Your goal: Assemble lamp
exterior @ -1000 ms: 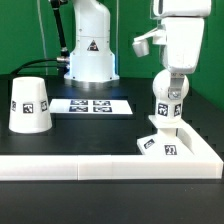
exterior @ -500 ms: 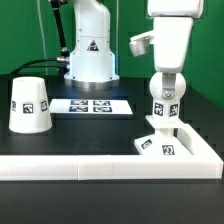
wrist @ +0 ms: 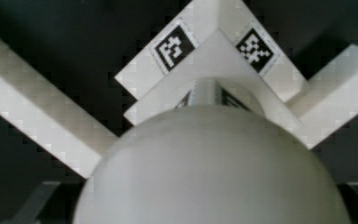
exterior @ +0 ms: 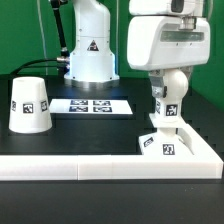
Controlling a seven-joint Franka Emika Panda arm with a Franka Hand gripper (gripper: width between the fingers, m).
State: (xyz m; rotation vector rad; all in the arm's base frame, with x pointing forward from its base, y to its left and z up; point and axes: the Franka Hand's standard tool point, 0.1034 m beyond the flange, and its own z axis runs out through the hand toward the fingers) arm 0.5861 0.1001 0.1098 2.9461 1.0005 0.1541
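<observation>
The gripper (exterior: 166, 93) is closed around the bulb (exterior: 165, 108), which stands at 12 o'clock over the base (exterior: 160, 144).

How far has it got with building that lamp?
About midway, it seems. The bulb stands upright on the square base, which sits in the corner of the white border wall. The gripper is on the bulb, perhaps screwing it in. The shade stands alone on the exterior view's left, so fitting it over the bulb is what remains.
</observation>
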